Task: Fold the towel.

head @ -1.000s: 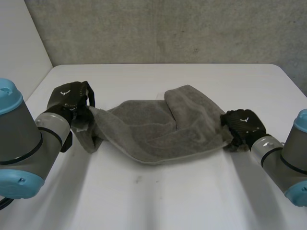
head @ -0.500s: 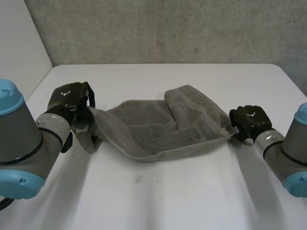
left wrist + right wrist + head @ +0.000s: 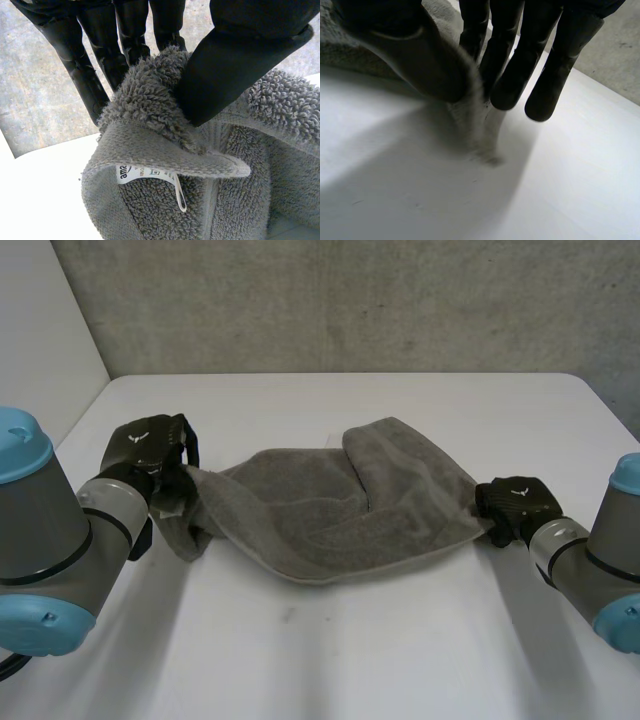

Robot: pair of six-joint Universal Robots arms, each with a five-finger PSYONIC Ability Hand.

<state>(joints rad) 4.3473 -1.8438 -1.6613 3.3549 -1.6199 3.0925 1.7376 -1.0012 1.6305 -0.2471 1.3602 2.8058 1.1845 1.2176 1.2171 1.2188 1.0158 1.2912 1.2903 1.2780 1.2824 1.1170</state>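
A rough grey concrete wall (image 3: 350,300) is seen behind the flat white table (image 3: 350,650). A crumpled grey terry towel (image 3: 320,510) is spread between the fingers, one end pinched by the left hand (image 3: 148,445) against its thumb, the other by the right hand (image 3: 515,502). A small white label (image 3: 145,173) is seen just below the left fingertips.

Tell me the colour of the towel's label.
White with dark print; the label on the towel shows best in the left wrist view.
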